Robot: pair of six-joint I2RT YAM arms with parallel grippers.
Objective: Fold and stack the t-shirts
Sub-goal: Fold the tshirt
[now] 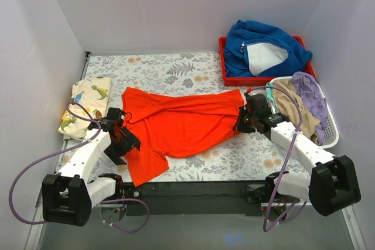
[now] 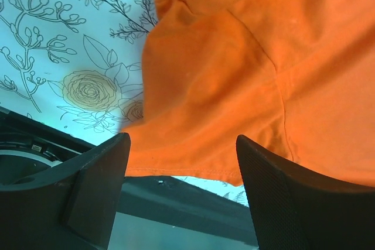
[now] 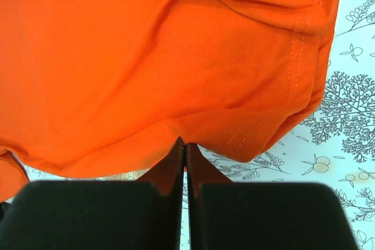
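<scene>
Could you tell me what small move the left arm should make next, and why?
Probably ease the left gripper forward and close it on the near edge of the bright orange-red cloth t-shirt. Its jaws stand open with that edge just ahead of them, while the right gripper looks shut on the shirt's far stitched hem.

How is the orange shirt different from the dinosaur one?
The orange t-shirt is plain; the dinosaur t-shirt is cream with prints. The orange one lies spread, the dinosaur one folded. The right pincer pinches the orange one, none holds the dinosaur one. Both lie on the flowery table.
</scene>
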